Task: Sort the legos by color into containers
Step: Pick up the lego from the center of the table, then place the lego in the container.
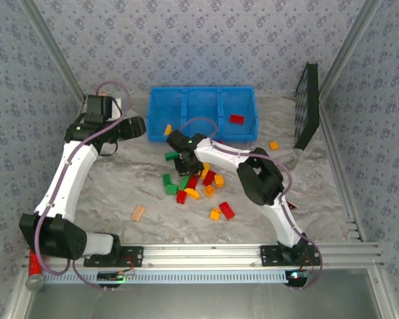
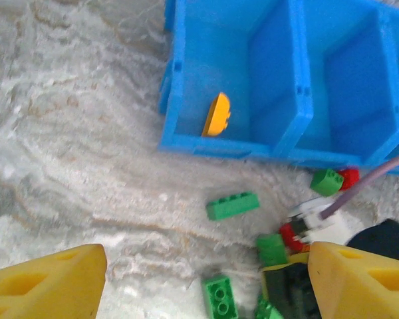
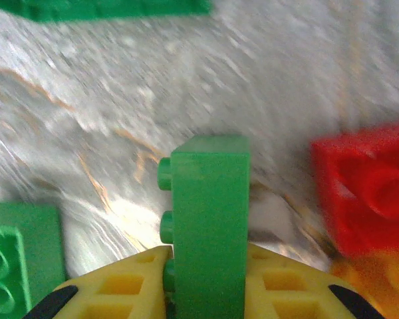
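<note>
Picking stage: the blue bin [image 1: 203, 89] at the far side holds a red brick [image 1: 237, 119] in its right compartment and an orange piece [image 2: 217, 114] in its left, so green likely belongs in the middle one. The right gripper [image 3: 209, 266] has its jaws clamped on an upright green brick [image 3: 209, 199] among the loose legos [image 1: 193, 183]; next it should lift and carry the brick to the bin. The left gripper [image 2: 203, 256] hovers wide open, holding nothing. Marbled grey tabletop [image 1: 120, 179], floral-papered walls [image 1: 186, 40]

Tan wooden block [image 1: 139, 212] on marbled tabletop [image 1: 106, 193], black grid panel [image 1: 308, 106] far right, red cylinder [image 1: 33, 264] near left
</note>
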`<state>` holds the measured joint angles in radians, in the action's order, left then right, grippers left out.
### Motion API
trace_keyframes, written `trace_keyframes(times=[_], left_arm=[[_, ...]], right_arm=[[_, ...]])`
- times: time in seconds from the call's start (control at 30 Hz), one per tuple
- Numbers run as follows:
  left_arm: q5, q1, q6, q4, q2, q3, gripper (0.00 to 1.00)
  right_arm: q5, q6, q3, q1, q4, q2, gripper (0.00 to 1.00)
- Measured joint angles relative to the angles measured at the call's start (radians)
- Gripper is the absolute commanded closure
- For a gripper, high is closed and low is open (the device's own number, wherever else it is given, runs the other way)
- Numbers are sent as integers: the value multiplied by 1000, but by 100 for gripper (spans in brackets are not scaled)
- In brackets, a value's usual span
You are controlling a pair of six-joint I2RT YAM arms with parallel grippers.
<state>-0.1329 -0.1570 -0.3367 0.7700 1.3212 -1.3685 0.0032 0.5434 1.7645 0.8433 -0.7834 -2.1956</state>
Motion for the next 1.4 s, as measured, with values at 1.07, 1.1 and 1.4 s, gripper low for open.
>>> trace_keyframes(times=[1.07,1.1,1.4], left_arm=[[76,-651,-418,51,-237,474,18],[85,-678,-425,43,-223,474,18],[161,-932,-405,-14,34,394,18]], right_arm=[[130,-354,490,-279,-20,-208,72],[128,-357,492,-282,-20,-211,72],[90,-376,497,-296,13,-238,63]])
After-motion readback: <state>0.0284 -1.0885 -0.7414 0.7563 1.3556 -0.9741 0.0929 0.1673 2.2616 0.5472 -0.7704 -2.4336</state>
